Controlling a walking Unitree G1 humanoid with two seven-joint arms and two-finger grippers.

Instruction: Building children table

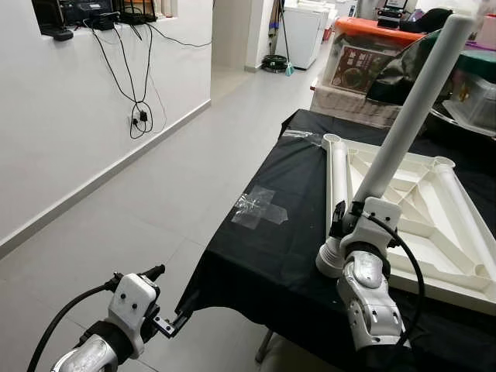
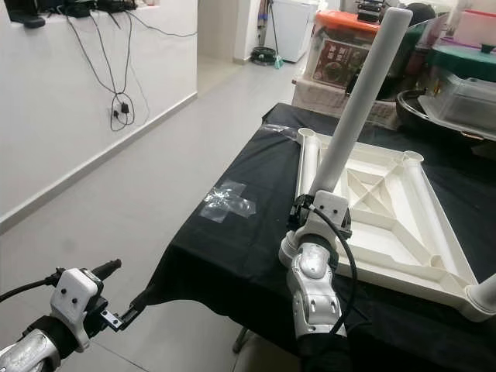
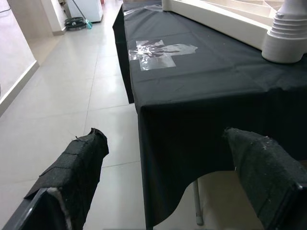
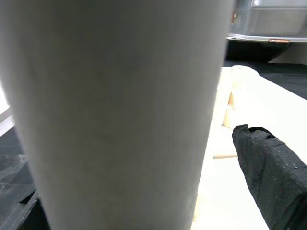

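white wall, grey tiled floor

Right pincer open and raised, left pincer low, fingers spread

I'm seeing the long white plastic tube leg blocking my right wrist view, hiding one finger; the upturned white plastic tabletop is running off frame.
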